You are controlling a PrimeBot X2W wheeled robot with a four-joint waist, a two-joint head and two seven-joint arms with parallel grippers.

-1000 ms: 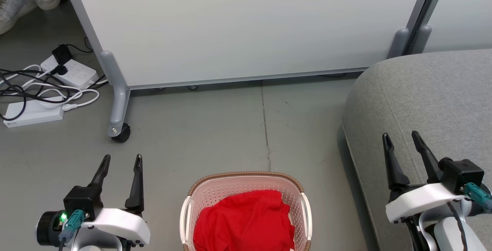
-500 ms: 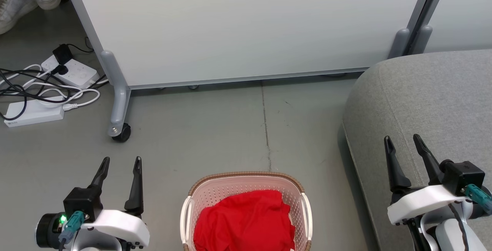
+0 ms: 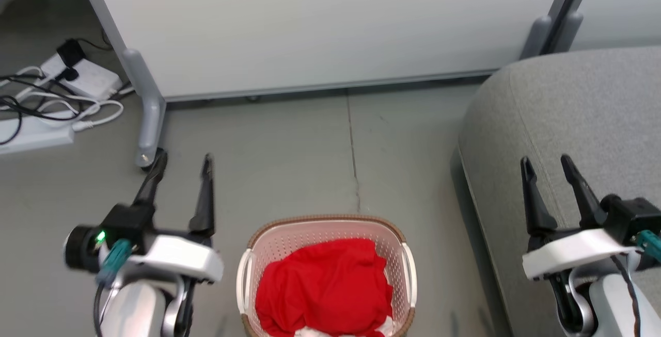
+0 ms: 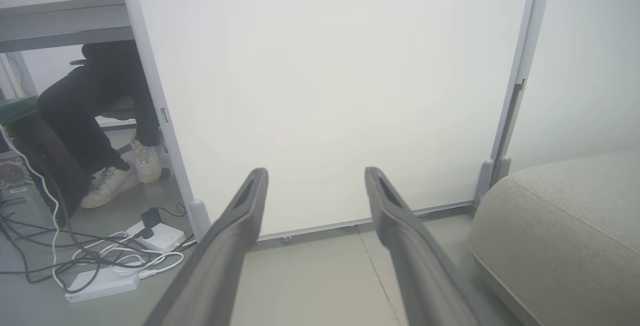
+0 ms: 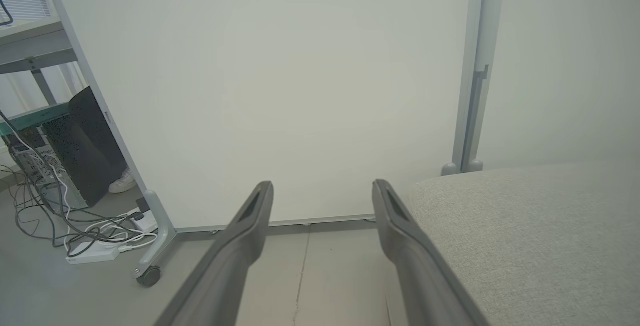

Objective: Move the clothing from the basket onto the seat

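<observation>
The grey floor (image 3: 289, 172) carries the basket (image 3: 323, 219), the seat (image 3: 578, 115), 2 power strips (image 3: 31, 138) and tangled cables (image 3: 46, 105).

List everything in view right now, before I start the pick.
clothing: one heap, bright red with a white bit at its near edge, in the basket
basket: one, pink with a brown rim, on the floor between the arms
seat: one, grey, on the robot's right
partition: one, white with a grey frame, ahead
power strips: two, white, floor at far left, among black and white cables
computer tower: one, black, behind the partition
person: one, dark trousers and white shoes, seated behind the partition
left end effector: dark fingers, open, empty, left of the basket
right end effector: dark fingers, open, empty, over the seat's edge
</observation>
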